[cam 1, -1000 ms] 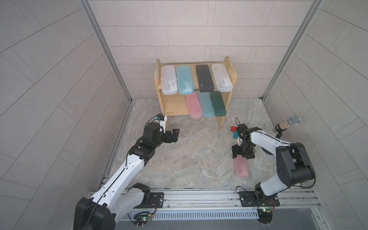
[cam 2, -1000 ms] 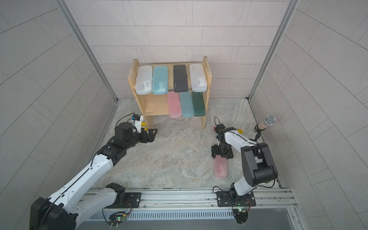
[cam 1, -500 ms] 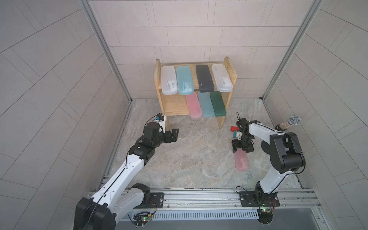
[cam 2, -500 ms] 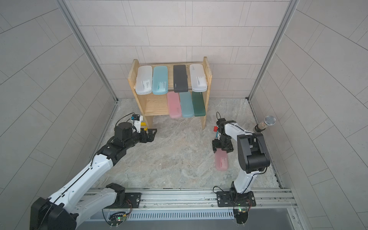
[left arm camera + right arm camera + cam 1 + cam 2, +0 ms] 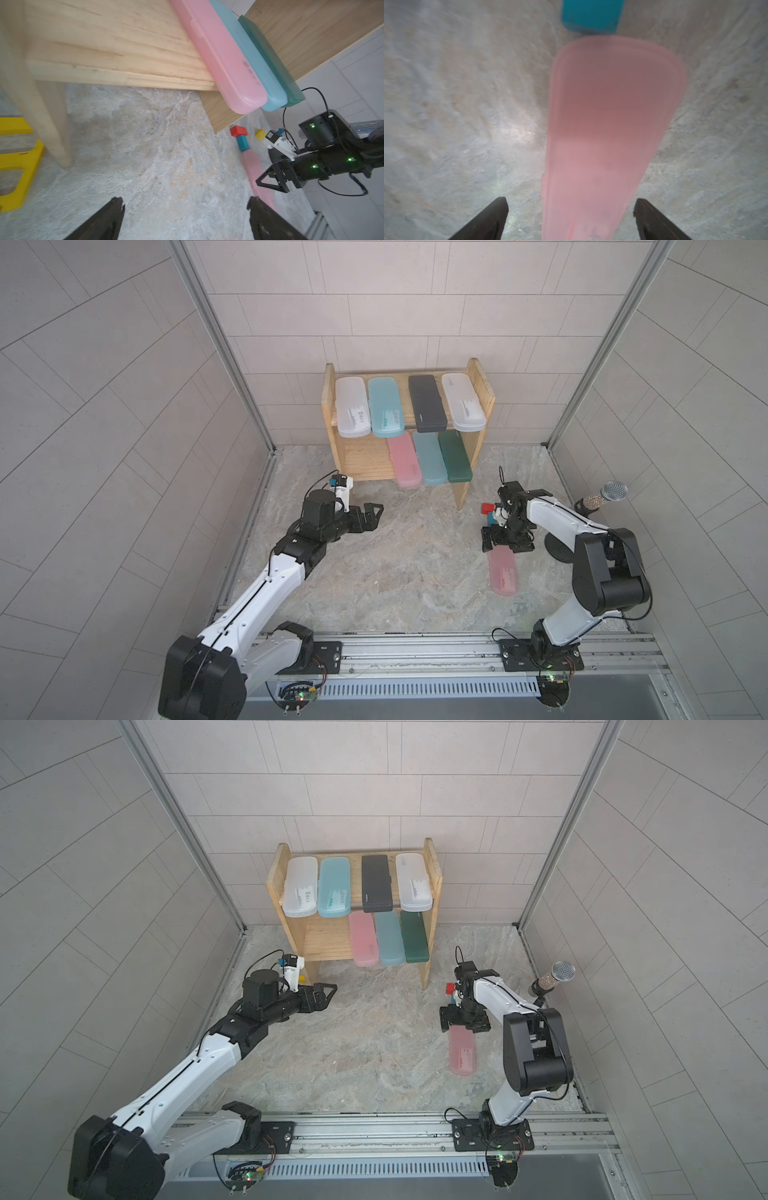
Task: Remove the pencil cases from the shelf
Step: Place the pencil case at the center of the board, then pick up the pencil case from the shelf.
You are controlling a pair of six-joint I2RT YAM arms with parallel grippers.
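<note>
1. The right gripper (image 5: 571, 200) has just let go. Its jaws now stand wide, astride the pink case (image 5: 503, 577).
2. That case lies flat on the floor, just beside the blue block (image 5: 591, 14).
3. The left gripper (image 5: 185, 199) is wide and empty, near the shelf (image 5: 370, 460).
4. One is off, and seven cases remain shelved.

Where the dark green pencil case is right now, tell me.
In both top views the dark green pencil case lies on the lower tier of the shelf, rightmost of three, beside a light teal case and by its right side panel.
</note>
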